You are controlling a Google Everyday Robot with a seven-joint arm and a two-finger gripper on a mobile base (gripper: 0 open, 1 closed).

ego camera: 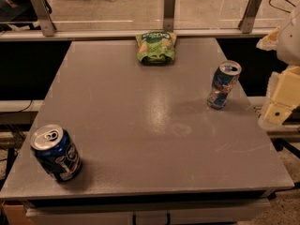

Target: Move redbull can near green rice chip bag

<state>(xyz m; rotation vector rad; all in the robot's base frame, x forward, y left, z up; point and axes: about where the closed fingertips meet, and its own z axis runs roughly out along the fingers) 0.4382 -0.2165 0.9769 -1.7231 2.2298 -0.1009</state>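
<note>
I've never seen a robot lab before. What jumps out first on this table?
Three things stand well apart on the grey table: a bright green rice chip bag at the middle of the far edge, a slim redbull can upright near the right side, and a wider dark blue can at the near left corner. The robot's pale gripper is just off the right edge, apart from the redbull can.

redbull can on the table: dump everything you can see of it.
The tall, slim blue and silver redbull can has red marks on its side and a silver top with a pull tab, and looks like thin metal. It stands on its base near the right edge of the grey table, touching only the tabletop. The crinkled green rice chip bag lies apart from it at the far edge. The pale gripper sits to the can's right, beyond the table edge, not touching it.
</note>
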